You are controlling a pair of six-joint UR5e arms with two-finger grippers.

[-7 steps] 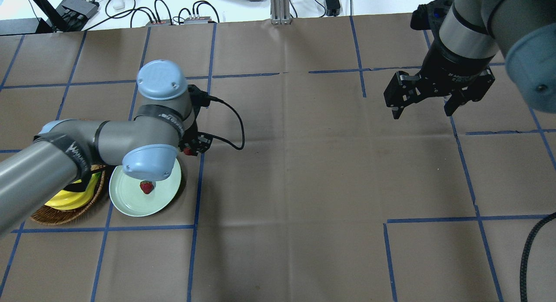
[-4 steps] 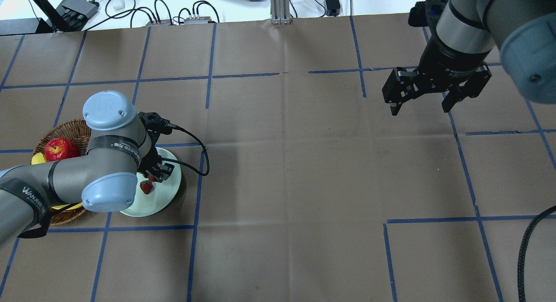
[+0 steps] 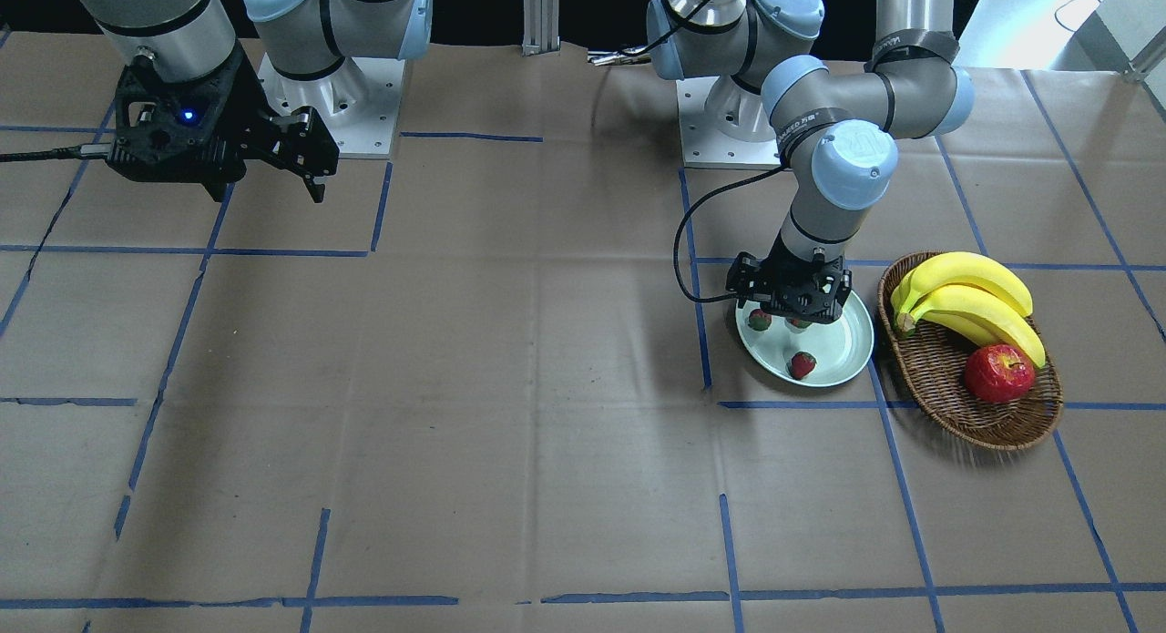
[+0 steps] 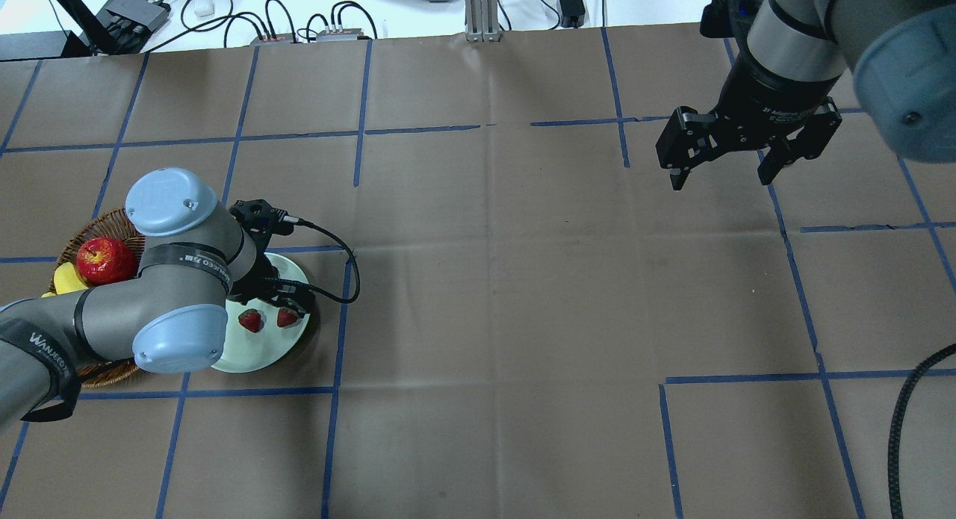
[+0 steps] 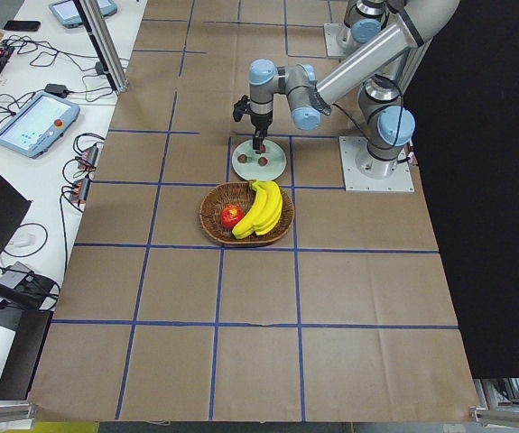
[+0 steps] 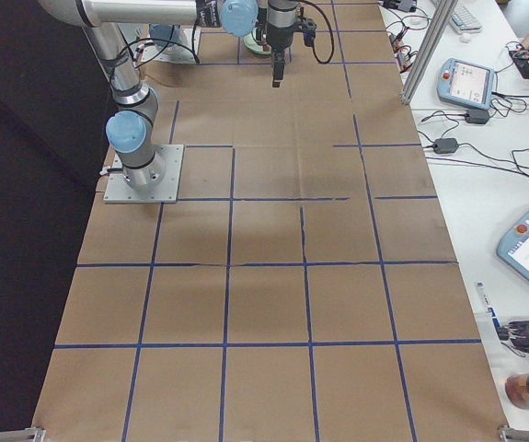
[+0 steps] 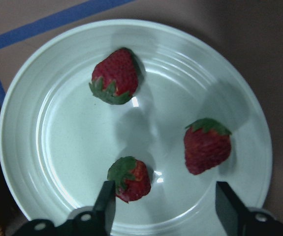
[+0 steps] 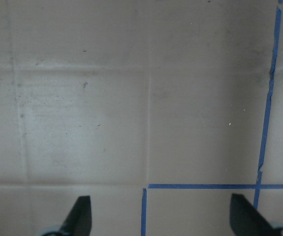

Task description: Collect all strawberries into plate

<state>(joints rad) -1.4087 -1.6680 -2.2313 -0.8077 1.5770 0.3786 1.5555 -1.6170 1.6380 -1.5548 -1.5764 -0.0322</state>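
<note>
Strawberries (image 7: 207,146), all three of them, lie on the plate (image 7: 57,147), each apart from the others. We see no red fruit of that size elsewhere on the table (image 4: 523,317).

The fingers (image 7: 107,204) of the left gripper (image 7: 167,204) stand wide apart and hold nothing. One of the strawberries sits just beside the inner face of one finger. Whether it touches we cannot quite tell from the wrist view.

We judge the collecting done and the step in hand to be the retreat from the plate. The next move calls for a straight lift, so that the near finger does not nudge that fruit toward the rim.

Outward from the fingers, the left wrist points straight down over the plate's middle. The forearm bends back at the elbow and passes above the wicker basket (image 3: 1002,423) with its apple (image 3: 999,373) and bananas (image 3: 975,296).

The right gripper (image 4: 721,177) hangs well apart from the plate, high over bare paper. Its fingers are spread and it carries nothing.
</note>
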